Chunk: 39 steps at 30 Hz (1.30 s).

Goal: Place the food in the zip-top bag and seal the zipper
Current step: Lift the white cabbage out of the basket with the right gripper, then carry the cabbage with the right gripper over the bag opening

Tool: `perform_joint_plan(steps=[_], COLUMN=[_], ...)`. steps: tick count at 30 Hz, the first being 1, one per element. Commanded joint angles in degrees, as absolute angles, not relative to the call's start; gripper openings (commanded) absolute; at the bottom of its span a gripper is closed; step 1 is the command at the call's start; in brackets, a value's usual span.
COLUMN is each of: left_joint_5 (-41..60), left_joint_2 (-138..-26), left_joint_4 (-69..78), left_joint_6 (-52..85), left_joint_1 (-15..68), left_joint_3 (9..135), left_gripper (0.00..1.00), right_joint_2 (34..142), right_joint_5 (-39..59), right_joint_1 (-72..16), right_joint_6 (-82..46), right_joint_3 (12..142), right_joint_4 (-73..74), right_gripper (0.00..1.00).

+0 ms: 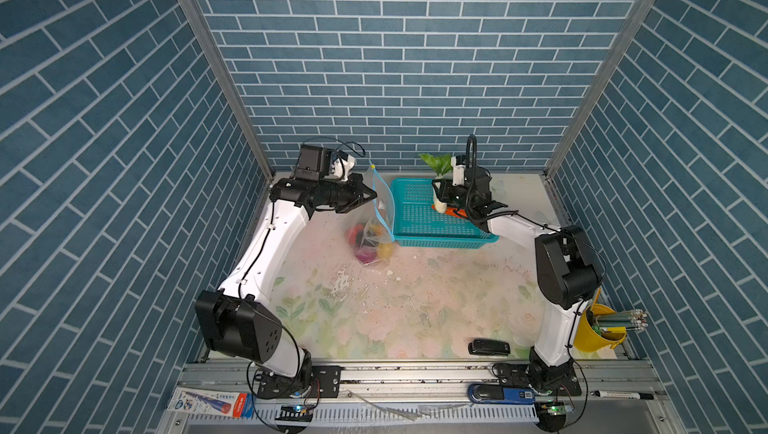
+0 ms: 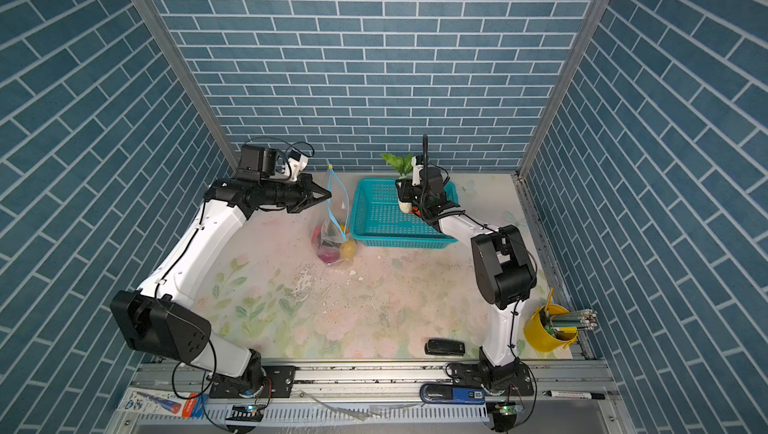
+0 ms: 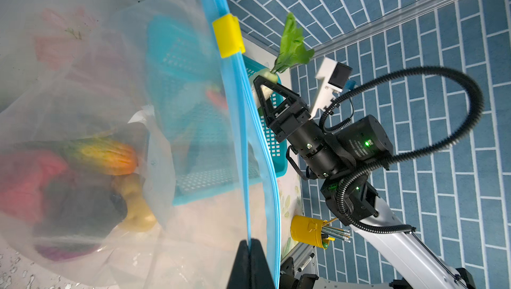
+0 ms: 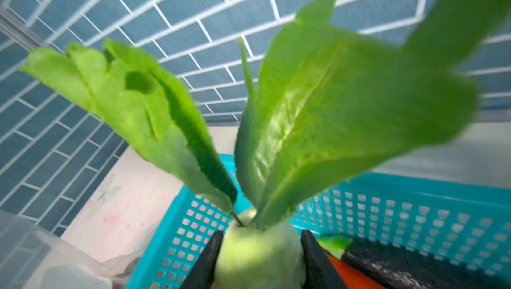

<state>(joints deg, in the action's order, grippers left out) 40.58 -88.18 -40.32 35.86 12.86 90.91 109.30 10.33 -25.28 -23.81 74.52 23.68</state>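
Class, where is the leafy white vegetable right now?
In both top views, the leafy white vegetable sits clamped in the right gripper over the teal basket, right of the zip-top bag.

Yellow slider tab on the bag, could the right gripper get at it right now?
Probably not yet: the right gripper is shut on the leafy white radish over the teal basket. The yellow slider tab itself stands uncovered.

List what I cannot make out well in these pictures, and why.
- Food inside the zip-top bag: left wrist view, blurred by cloudy plastic.
- Dark piece in the basket: right wrist view, cut off by the bottom edge.
- Black object: both top views, too small to name.
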Motion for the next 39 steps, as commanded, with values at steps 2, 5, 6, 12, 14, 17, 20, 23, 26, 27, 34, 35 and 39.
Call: perform_joint_plan(steps=[2,5,6,12,14,17,20,23,26,27,34,35,39], left_joint_5=[41.4,41.6,41.6,41.5,41.4,41.3,41.2,41.0,40.4,40.3,39.9,39.8,39.7], left_joint_2=[-90.1,-90.8,-91.0,-91.6,-91.5,-91.4,-91.2,-90.7,-90.0,-89.9,-89.3,-89.1,-88.5], left_joint_4=[-39.5,-39.5,-39.4,-39.4,-39.3,-39.2,-38.9,-38.8,-38.9,-38.8,-39.0,-39.1,-39.6], left_joint_6=[35.9,36.0,36.0,36.1,36.1,36.2,36.3,36.4,36.2,36.3,36.3,36.4,36.2], left_joint_1=[13.3,13.3,13.3,13.3,13.3,13.3,13.3,13.3,13.3,13.3,13.2,13.3,13.3], left_joint_3=[93.1,93.9,94.1,95.0,95.1,95.2,95.1,94.9,94.6,94.5,95.1,95.2,95.6], left_gripper=[0.00,0.00,0.00,0.00,0.00,0.00,0.00,0.00,0.00,0.00,0.00,0.00,0.00], right_joint_2=[104.7,102.7,102.2,98.0,96.5,94.4,92.4,90.7,89.7,89.3,88.8,89.2,90.8], right_joint_5=[15.0,17.1,17.7,19.7,20.1,19.4,18.3,17.3,17.7,18.0,18.3,18.4,18.8], right_joint_1=[-26.5,-27.9,-28.3,-31.8,-33.2,-35.5,-37.4,-39.1,-40.6,-41.0,-43.7,-44.2,-45.3], right_joint_6=[-21.6,-20.0,-19.9,-19.2,-19.2,-18.4,-17.7,-17.7,-17.3,-16.9,-16.2,-16.0,-16.1], right_joint_3=[72.7,74.0,74.1,75.3,75.7,75.8,75.7,75.6,76.1,76.4,77.9,78.2,79.4], right_joint_4=[35.1,32.8,32.8,32.0,32.0,32.1,32.5,33.3,33.4,33.2,33.0,33.0,32.7], right_gripper=[0.16,0.16,0.16,0.16,0.16,0.16,0.16,0.16,0.16,0.16,0.17,0.17,0.17])
